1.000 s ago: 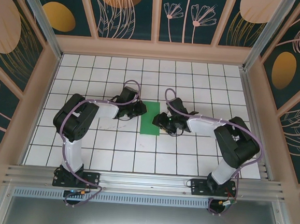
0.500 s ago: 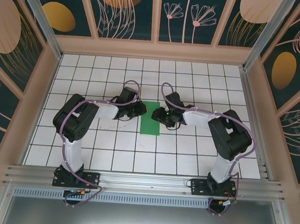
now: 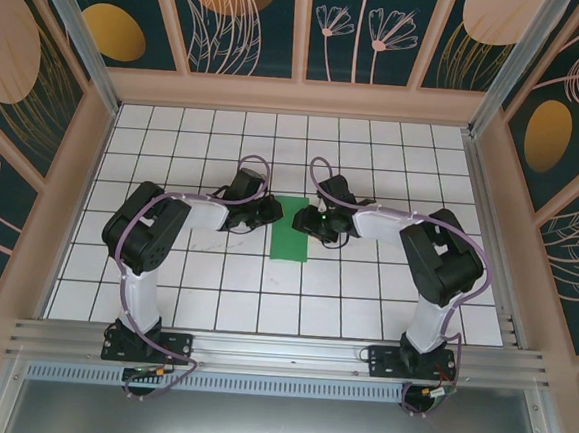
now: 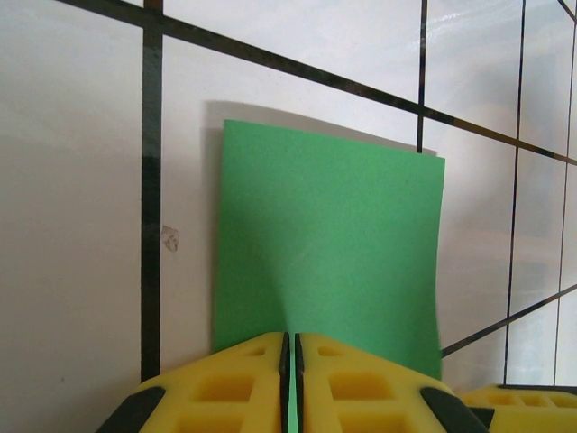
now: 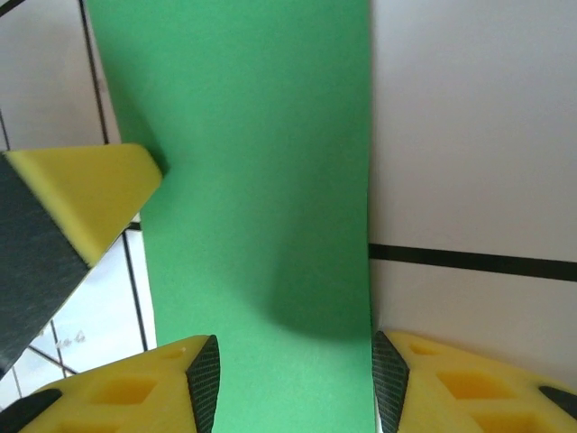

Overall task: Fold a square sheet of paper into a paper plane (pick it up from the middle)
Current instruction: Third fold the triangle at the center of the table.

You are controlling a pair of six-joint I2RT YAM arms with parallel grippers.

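The square sheet of paper (image 3: 290,231) is green and lies on the white tiled table as an upright rectangle about one tile wide. No paper plane is in view. My left gripper (image 3: 271,213) is shut on the sheet's left edge, and a sliver of green paper (image 4: 329,244) shows between its yellow fingers (image 4: 243,379). My right gripper (image 3: 313,221) stands open low over the sheet's right side. In the right wrist view the green paper (image 5: 261,180) spans the gap between the jaws of the right gripper (image 5: 293,365).
The left gripper's yellow finger (image 5: 86,198) juts in at the far side of the paper, close to my right gripper. Black grid lines cross the table (image 3: 213,291). Patterned walls (image 3: 304,37) enclose the back and sides.
My right gripper has shifted toward the far end of the paper's right edge, and its arm has swung inward. The left gripper and the paper have stayed put.
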